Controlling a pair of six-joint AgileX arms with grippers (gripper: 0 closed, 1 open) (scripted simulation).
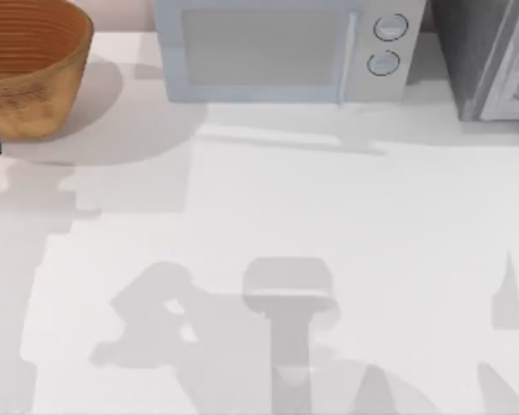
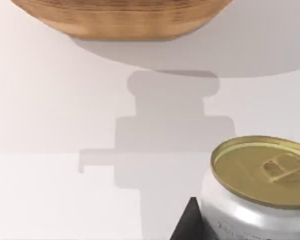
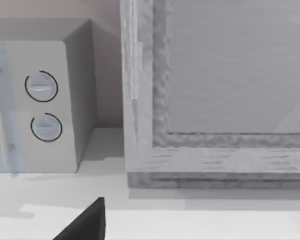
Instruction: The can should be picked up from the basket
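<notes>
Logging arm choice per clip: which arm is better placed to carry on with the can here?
Left. Its wrist view shows the can close against a dark finger, with the basket just beyond. The right wrist view faces the microwave across the table.

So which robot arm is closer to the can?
Left. The can sits right by the left gripper's finger, outside the basket. The right gripper's finger is over by the microwave.
</notes>
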